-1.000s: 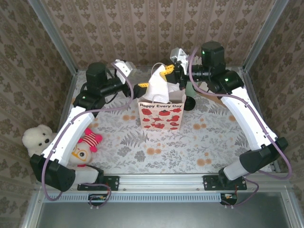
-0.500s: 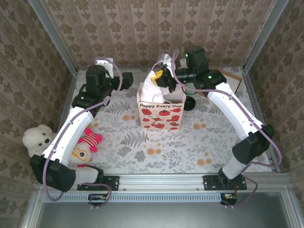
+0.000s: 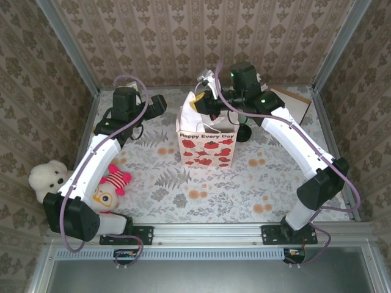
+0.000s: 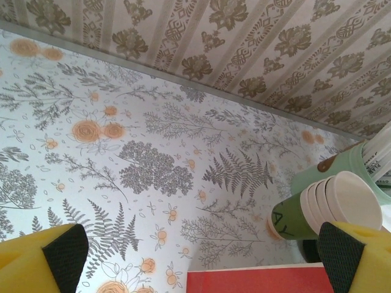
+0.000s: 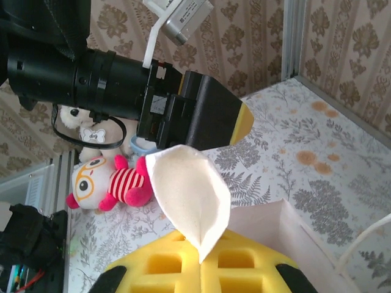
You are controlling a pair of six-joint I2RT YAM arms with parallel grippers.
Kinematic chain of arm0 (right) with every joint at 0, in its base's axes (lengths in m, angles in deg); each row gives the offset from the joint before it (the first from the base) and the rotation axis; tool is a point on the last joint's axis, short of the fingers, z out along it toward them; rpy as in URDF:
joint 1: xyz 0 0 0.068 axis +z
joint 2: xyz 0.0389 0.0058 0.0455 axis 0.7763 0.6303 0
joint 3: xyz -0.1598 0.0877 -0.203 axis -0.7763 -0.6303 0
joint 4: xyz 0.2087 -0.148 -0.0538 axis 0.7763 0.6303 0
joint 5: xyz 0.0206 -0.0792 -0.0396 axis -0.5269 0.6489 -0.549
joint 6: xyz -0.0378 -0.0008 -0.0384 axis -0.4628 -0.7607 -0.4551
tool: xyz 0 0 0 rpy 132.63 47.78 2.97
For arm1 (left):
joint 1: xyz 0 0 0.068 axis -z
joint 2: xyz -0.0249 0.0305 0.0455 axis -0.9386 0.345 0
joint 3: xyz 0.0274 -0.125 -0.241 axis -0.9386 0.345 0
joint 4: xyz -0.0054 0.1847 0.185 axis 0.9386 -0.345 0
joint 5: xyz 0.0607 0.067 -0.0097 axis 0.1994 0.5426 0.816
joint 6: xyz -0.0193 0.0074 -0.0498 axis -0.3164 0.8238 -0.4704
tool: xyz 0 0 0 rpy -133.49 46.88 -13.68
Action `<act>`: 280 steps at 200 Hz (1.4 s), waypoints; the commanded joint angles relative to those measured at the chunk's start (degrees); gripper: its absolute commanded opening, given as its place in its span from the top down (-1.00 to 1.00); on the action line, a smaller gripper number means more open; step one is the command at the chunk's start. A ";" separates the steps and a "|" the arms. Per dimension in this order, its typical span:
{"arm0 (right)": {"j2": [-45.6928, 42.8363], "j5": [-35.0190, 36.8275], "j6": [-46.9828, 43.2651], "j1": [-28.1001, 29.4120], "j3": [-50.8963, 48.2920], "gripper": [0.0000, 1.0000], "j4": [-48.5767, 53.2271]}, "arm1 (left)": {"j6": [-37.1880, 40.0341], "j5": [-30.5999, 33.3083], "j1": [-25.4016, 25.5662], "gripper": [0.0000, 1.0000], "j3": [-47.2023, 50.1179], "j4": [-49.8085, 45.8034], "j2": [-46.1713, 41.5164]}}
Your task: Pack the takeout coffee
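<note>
We see the right end effector (image 3: 200, 104) hanging over the open top of the gift bag (image 3: 206, 146). Its yellow fingers are pressed together on a white paper sheet (image 5: 186, 189) that stands up from between them. The bag stands upright mid-width on the tabletop (image 3: 263, 183), toward the back wall. The takeout coffee (image 3: 244, 132) sits on the tabletop just beside the bag's right edge, under the right arm. The mint-green cup (image 4: 345, 171) and the stack of cream cups (image 4: 342, 204) stand close behind it.

The left end effector (image 4: 201, 256) hovers left of the bag near the back edge, fingers spread wide and holding nothing. A red edge of the bag crosses the bottom of its wrist view. In front of the bag we have a broad open stretch of floral surface reaching the near rail. A white bear (image 3: 47, 179) and a striped doll (image 3: 113, 183) crowd the left edge beside the left arm.
</note>
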 commanded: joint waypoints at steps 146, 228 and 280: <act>3.15 9.75 6.70 1.25 -6.87 1.00 0.25 | -2.53 -5.39 -0.33 -1.00 -1.79 -1.16 4.03; 7.11 18.07 -6.66 1.31 -3.30 0.94 7.97 | -2.92 -6.66 -0.33 -1.00 -2.06 -1.07 4.82; 9.75 18.86 -13.29 1.77 0.29 0.83 12.21 | -2.53 -9.31 -0.33 -1.00 -1.38 1.65 4.15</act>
